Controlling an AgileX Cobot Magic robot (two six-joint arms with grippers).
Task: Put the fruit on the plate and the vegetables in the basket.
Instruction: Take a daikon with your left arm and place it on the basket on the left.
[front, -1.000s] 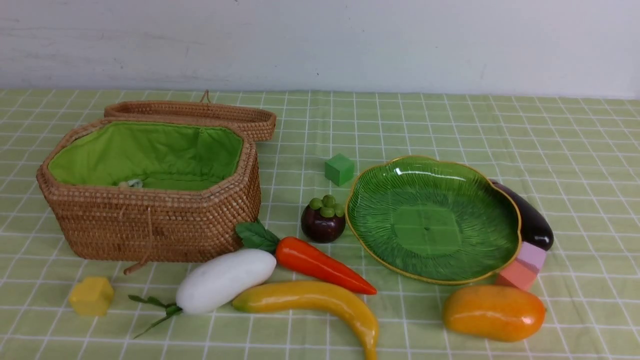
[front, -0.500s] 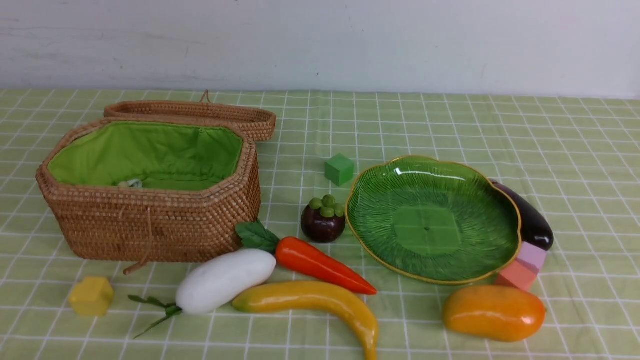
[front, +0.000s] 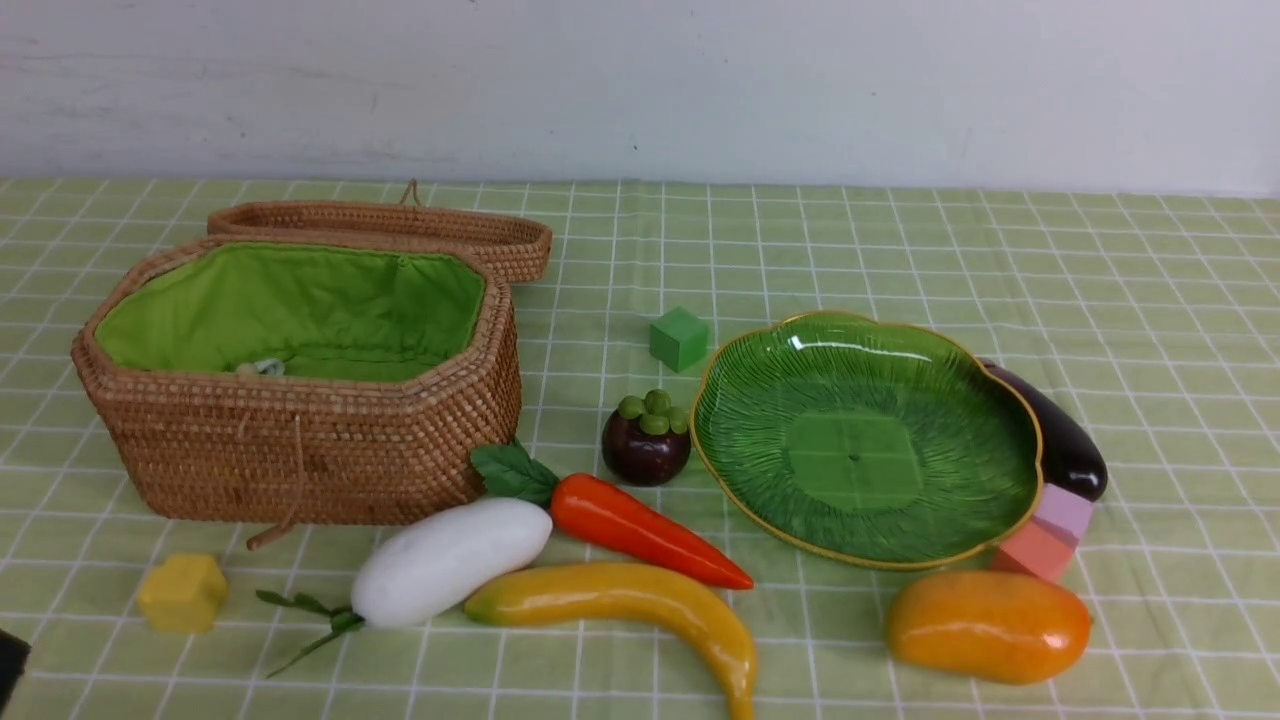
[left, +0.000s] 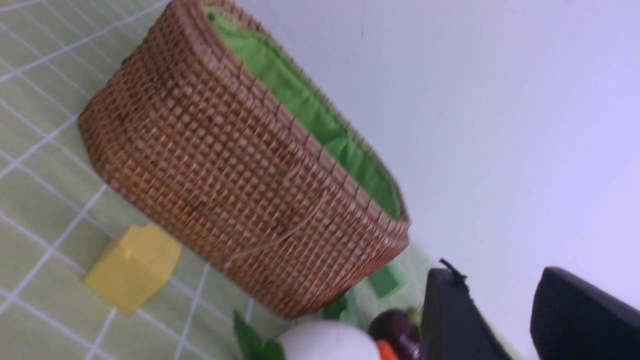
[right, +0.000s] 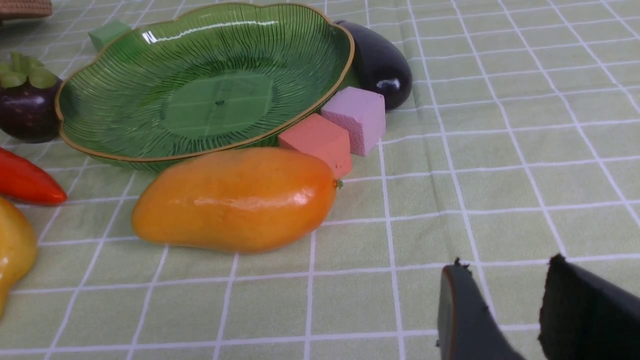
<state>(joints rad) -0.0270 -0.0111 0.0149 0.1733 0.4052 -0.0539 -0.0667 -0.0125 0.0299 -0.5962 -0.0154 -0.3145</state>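
The open wicker basket (front: 300, 440) with green lining stands at the left. The green plate (front: 865, 440) lies at the right with nothing on it. On the cloth in front lie the white radish (front: 450, 560), the carrot (front: 640, 530), the banana (front: 640, 600) and the mango (front: 985, 625). The mangosteen (front: 645, 445) sits left of the plate, and the eggplant (front: 1060, 440) lies against the plate's right side. My left gripper (left: 497, 275) is open and holds nothing, raised beside the basket (left: 240, 165). My right gripper (right: 505, 265) is open over bare cloth, near the mango (right: 235, 200).
The basket's lid (front: 400, 225) lies back behind it. A yellow block (front: 183, 592) sits at the front left and a green block (front: 678, 338) behind the mangosteen. Lilac (front: 1062, 512) and salmon (front: 1035, 550) blocks touch the plate's right rim. A wall stands at the back.
A dark part of my left arm has come into the front view at the lower left edge. The fruit, vegetables, plate and basket have not moved.
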